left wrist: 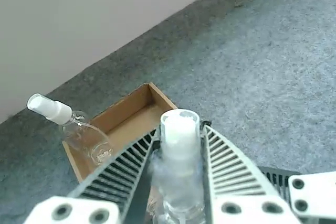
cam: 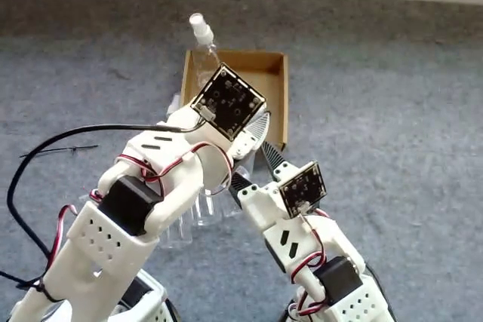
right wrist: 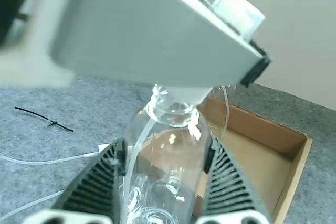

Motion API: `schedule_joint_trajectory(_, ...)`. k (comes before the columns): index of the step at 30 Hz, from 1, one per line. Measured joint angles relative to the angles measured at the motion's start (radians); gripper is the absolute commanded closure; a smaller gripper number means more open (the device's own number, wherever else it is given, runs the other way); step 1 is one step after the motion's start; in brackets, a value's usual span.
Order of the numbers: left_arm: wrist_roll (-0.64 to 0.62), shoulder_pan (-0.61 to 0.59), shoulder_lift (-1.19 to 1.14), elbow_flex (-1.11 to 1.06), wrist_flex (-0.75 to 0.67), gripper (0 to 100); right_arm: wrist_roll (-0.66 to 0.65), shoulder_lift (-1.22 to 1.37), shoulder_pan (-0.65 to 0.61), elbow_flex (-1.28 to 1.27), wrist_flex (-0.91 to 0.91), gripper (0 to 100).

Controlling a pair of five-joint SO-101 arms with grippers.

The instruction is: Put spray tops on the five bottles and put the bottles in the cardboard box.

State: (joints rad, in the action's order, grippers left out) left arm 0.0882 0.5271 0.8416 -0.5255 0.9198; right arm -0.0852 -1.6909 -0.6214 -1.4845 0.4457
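My left gripper is opening around a white spray top that sits on the neck of a clear bottle. My right gripper is shut on that bottle's body, just below the left gripper, in front of the cardboard box. In the high view both grippers meet near the box's front edge, the left gripper over the right gripper. A second clear bottle with a spray top leans in the box's back left corner, also seen as the capped bottle in the left wrist view.
More clear bottles stand on the grey carpet under the left arm. A black cable tie lies to the left, and thin white tubes lie on the carpet. Open carpet stretches right of the box.
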Motion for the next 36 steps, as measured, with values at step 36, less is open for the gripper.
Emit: schedule_joint_trajectory(36, 0.014, -0.005, -0.057, 0.339, 0.187, 84, 0.000, -0.002, 0.002, 0.002, -0.002, 99.5)
